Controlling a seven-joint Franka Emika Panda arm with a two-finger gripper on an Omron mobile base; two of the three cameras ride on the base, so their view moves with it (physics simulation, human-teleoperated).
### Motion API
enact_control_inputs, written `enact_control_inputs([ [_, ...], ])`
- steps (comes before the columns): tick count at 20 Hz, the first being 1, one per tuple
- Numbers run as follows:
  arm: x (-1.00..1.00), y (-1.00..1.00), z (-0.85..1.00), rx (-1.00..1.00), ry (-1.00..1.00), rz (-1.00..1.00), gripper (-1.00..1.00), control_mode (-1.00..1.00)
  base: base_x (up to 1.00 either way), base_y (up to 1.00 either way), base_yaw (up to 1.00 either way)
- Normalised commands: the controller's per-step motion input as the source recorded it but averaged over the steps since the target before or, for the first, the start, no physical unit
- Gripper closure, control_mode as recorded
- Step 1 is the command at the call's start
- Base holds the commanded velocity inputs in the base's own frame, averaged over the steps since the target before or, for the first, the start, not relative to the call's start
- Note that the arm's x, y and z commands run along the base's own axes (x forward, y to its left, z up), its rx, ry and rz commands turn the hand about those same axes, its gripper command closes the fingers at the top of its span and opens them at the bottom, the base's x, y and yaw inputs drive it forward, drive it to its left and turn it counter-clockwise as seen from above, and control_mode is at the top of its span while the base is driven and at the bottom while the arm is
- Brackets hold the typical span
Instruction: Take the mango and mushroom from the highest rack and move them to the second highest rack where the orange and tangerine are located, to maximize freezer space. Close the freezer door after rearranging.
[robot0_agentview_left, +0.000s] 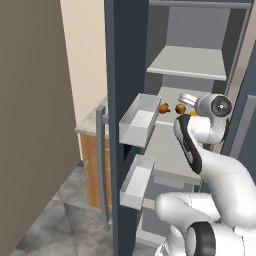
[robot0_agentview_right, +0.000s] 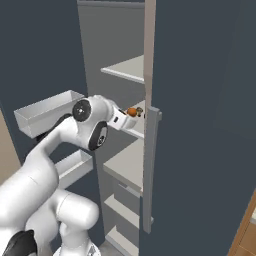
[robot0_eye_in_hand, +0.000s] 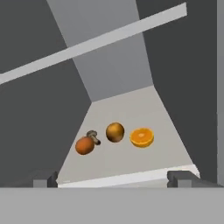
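Hand view: the hand (robot0_eye_in_hand: 114, 178) faces a pale grey rack (robot0_eye_in_hand: 131, 109) inside the freezer, its two dark fingertips (robot0_eye_in_hand: 179, 178) standing far apart at the lower edge and holding nothing. Four items lie together on this rack. From left to right in this view they are a reddish-orange fruit (robot0_eye_in_hand: 85, 145), a small brown mushroom (robot0_eye_in_hand: 93, 136) touching that fruit's upper edge, a brownish round fruit (robot0_eye_in_hand: 115, 132), and a halved orange (robot0_eye_in_hand: 141, 137) with its cut face showing. Which of the two whole fruits is the mango and which the tangerine cannot be told. A higher rack crosses the top of the view as a light bar (robot0_eye_in_hand: 96, 41).

Left base view: the white arm (robot0_agentview_left: 210, 165) reaches into the open cabinet from the lower right. Two of the orange items (robot0_agentview_left: 164, 107) (robot0_agentview_left: 180, 108) show on the rack just left of the wrist. The rack above (robot0_agentview_left: 190, 62) is seen from above, and its upper face is empty. The open door (robot0_agentview_left: 125, 125) carries two grey bins (robot0_agentview_left: 140, 120) and a long vertical handle (robot0_agentview_left: 101, 165). To the left stand a wooden cabinet with a tabletop (robot0_agentview_left: 90, 127), a beige wall, and a grey tiled floor (robot0_agentview_left: 65, 220).

Right base view: the second door (robot0_agentview_right: 200, 125) hides most of the interior; one orange fruit (robot0_agentview_right: 132, 112) shows beyond the wrist.
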Motion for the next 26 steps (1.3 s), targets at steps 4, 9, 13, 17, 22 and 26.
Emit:
enact_control_inputs([
  [4, -0.92, 0.22, 0.35, 0.00, 0.00, 0.00, -1.00, -1.00, 0.00, 0.00, 0.00],
  [9, -0.92, 0.26, 0.36, 0.00, 0.00, 0.00, -1.00, -1.00, 0.00, 0.00, 0.00],
  [13, -0.89, 0.27, 0.32, 0.00, 0.06, 0.01, -1.00, -1.00, 0.00, 0.00, 0.00],
  [17, -0.86, 0.35, 0.14, -0.06, 0.16, 0.07, -1.00, -1.00, 0.00, 0.00, 0.00],
  [22, -0.80, 0.24, -0.03, -0.18, 0.08, 0.08, -1.00, -1.00, 0.00, 0.00, 0.00],
  [26, -0.62, 0.05, -0.25, -0.06, 0.00, 0.08, -1.00, -1.00, 0.00, 0.00, 0.00],
])
